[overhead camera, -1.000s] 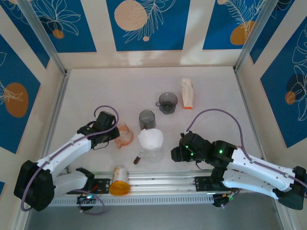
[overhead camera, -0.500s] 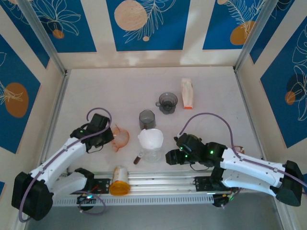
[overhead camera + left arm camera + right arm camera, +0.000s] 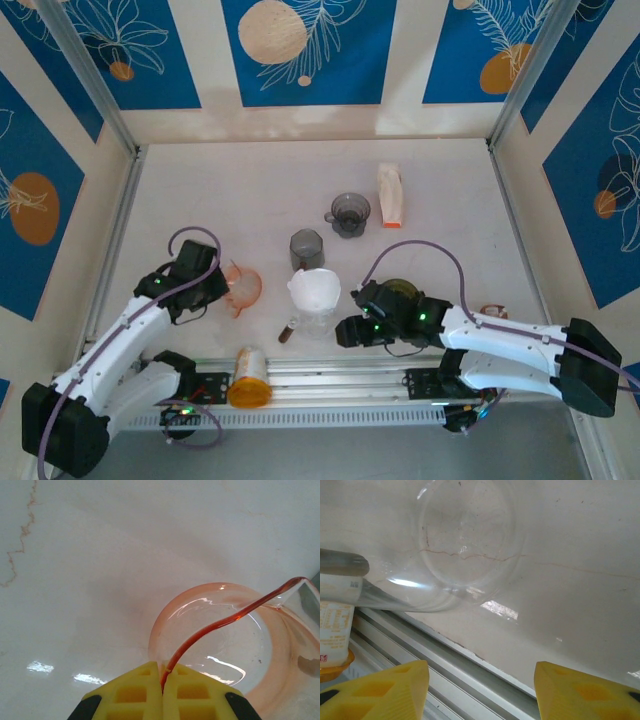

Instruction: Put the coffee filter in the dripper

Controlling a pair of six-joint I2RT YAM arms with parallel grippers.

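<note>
- The coffee filter (image 3: 315, 288), light floppy paper, sits atop the glass carafe (image 3: 318, 322); pinch its upper edge gently.
- The left pincer (image 3: 162, 675) clamps the orange dripper (image 3: 215, 645) by its rim, left of the carafe.
- The right pincer (image 3: 481, 675) gapes just right of the carafe.

**A:** What was at the bottom edge?

**B:** The left gripper (image 3: 162, 692). Its two yellow fingers (image 3: 132, 697) were pressed together, pinching the thin rim of a translucent orange plastic dripper (image 3: 225, 647).

**A:** How did the dripper sit?

**B:** Its red-orange rim ran out from between the fingers and curved up to the right edge. A round ring showed through the clear wall. Whether the dripper touched the surface below could not be told.

**A:** And around it?

**B:** A glossy white marble-look table (image 3: 100, 550). It had a thin brown vein (image 3: 22, 535) at upper left and two small bright glints of light (image 3: 40, 667) just left of the fingers.
</note>
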